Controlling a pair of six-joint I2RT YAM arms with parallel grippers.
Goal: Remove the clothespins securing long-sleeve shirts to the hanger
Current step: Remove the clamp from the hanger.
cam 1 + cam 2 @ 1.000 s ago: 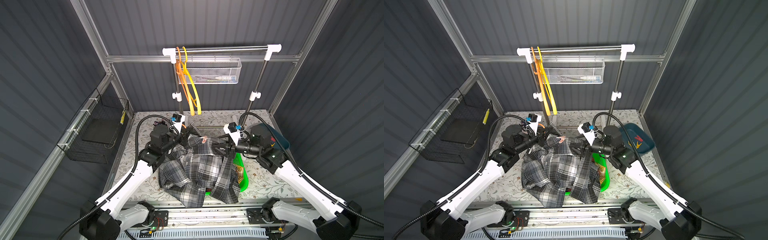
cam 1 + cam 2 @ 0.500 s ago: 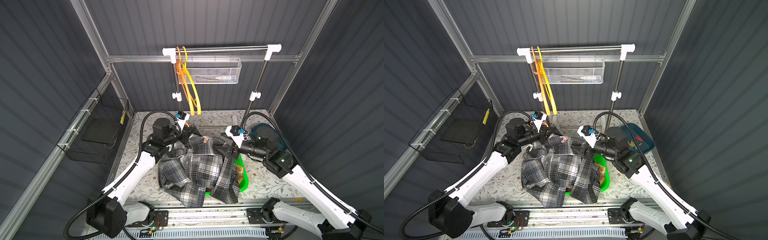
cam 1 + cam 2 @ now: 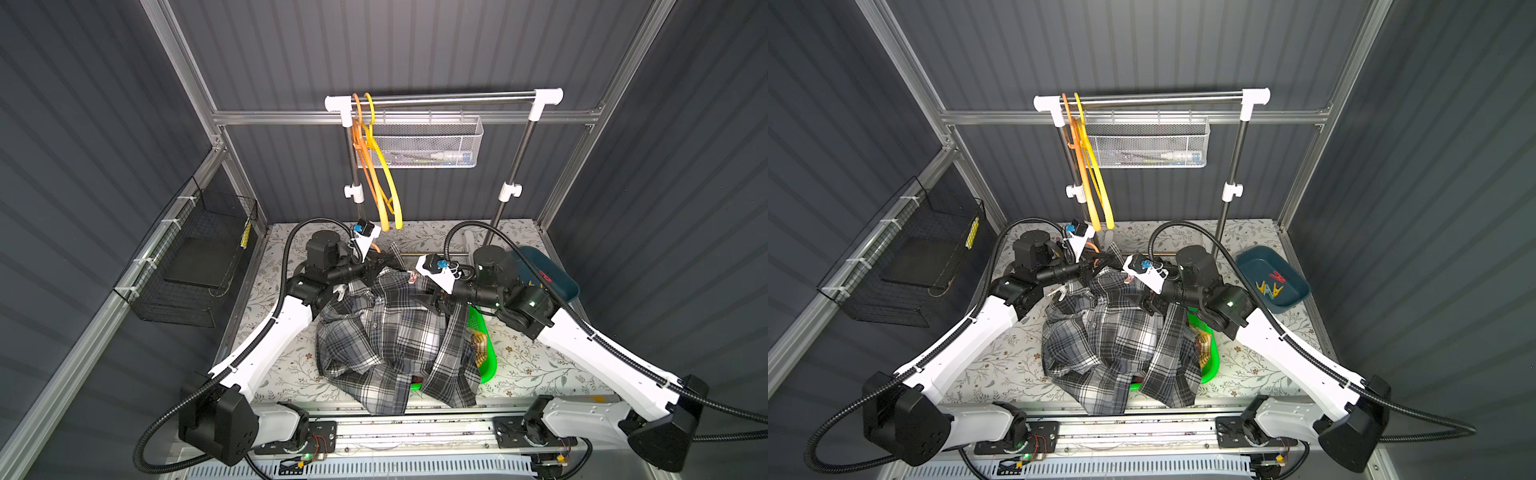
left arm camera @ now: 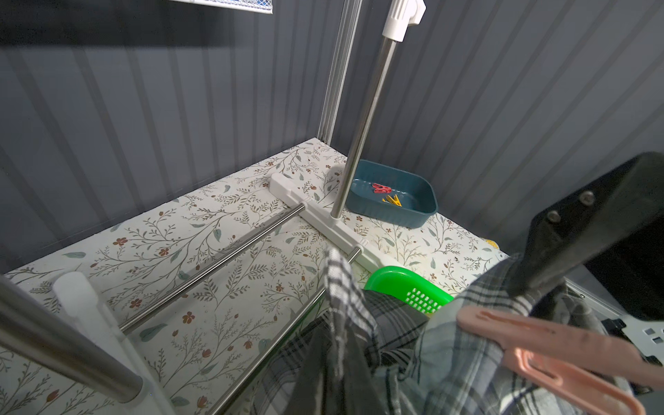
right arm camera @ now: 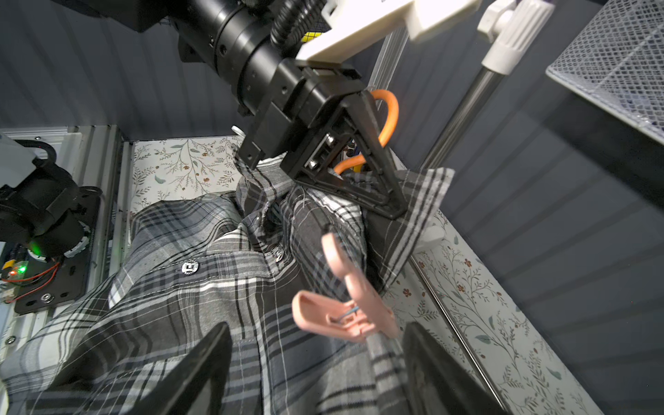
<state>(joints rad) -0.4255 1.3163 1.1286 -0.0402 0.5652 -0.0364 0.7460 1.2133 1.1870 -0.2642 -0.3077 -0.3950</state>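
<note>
Right gripper (image 5: 316, 330) stands wide open over the grey plaid shirt (image 3: 386, 345), one finger on either side of a pink clothespin (image 5: 345, 305) and, as far as I can see, not squeezing it. Left gripper (image 5: 390, 206) is closed tight at the shirt's collar, with the orange hook of a hanger (image 5: 390, 111) curling up just behind its fingers. Whether it pinches cloth or hanger I can't tell.

The flowered surface (image 3: 528, 365) spreads out under the shirt, which hangs held up above it at the left gripper. Behind the shirt rises a clothes rail (image 3: 444, 97) carrying two bare hangers (image 3: 388, 176). A green basket (image 3: 487, 361) peeks out from under the shirt on the right arm's side. Well off from the shirt on that same side sits a blue tub (image 3: 1287, 305) holding red clothespins (image 3: 1276, 275) and yellow clothespins (image 3: 1268, 289). The pink clothespin is clipped onto the shirt's cloth near the collar.
</note>
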